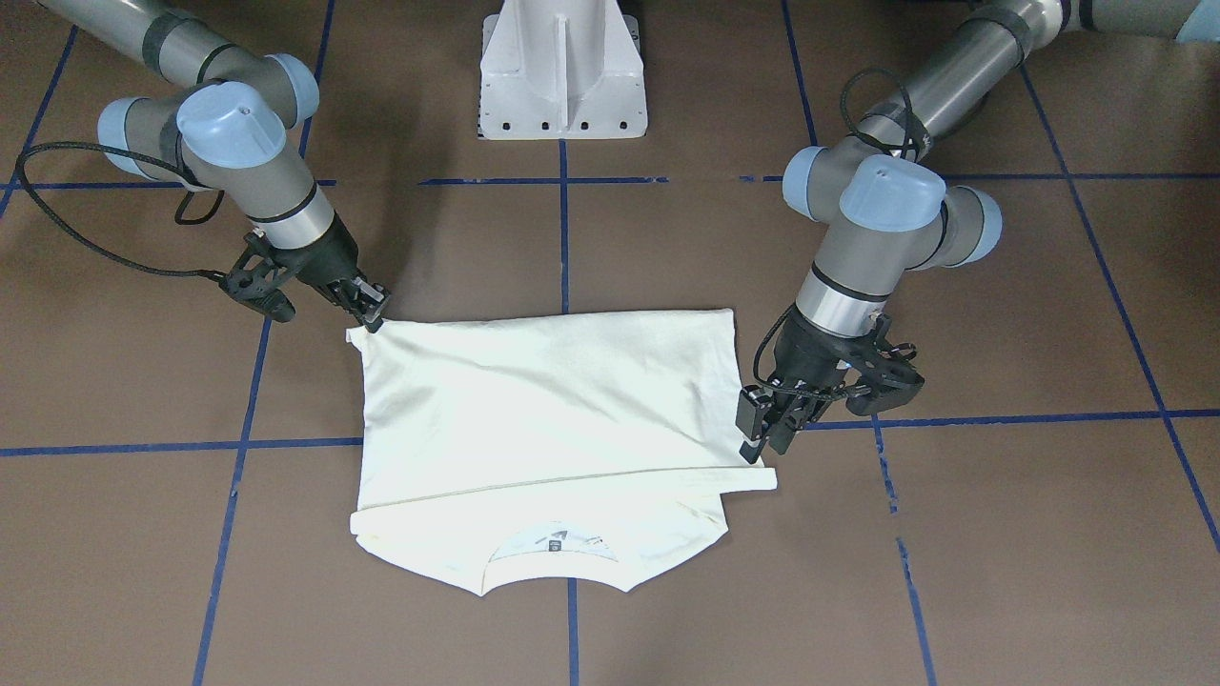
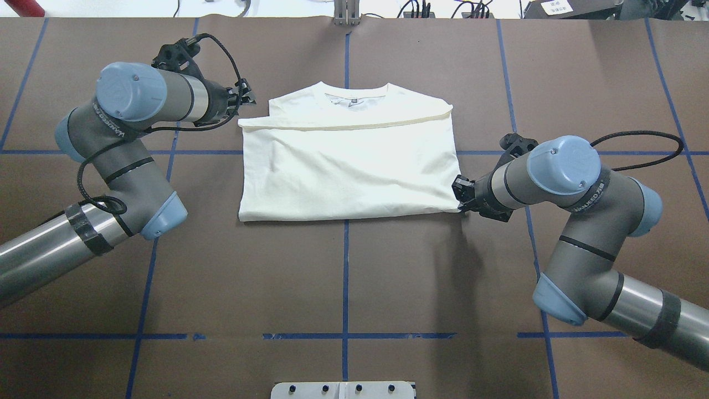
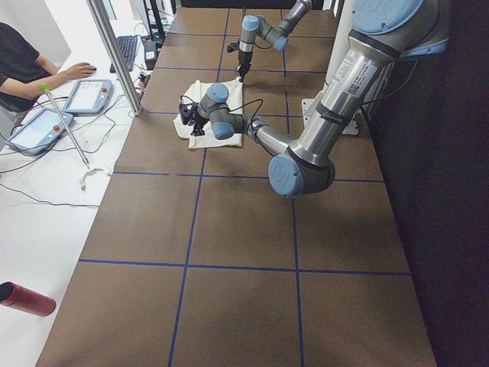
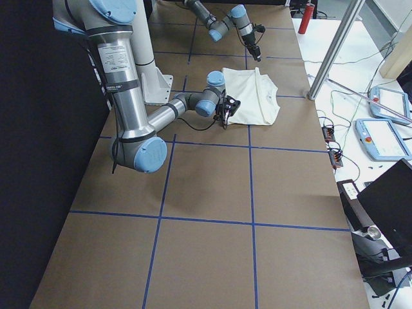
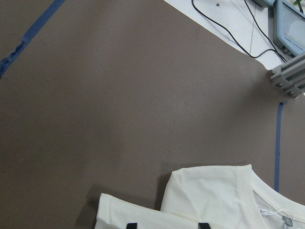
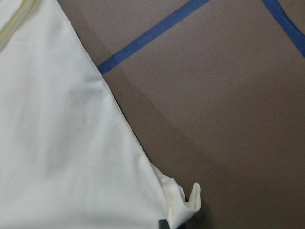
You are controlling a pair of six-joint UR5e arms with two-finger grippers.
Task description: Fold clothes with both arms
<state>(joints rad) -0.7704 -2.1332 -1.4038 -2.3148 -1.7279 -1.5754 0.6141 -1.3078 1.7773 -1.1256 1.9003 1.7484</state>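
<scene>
In the middle of the tabletop, flat and folded: T-shirt, collar toward the far edge, away from the pedestal base. At its far corner on the robot's left: left claw. At its near corner on the right, touching the cloth: right claw.

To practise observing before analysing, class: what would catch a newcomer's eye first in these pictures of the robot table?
First the cream-white T-shirt, folded into a rectangle with its collar away from the robot, bright on the brown table with blue tape lines. Next, at diagonally opposite corners of it: the right gripper pinches the near right corner, and the left gripper sits open at the far left one.
</scene>
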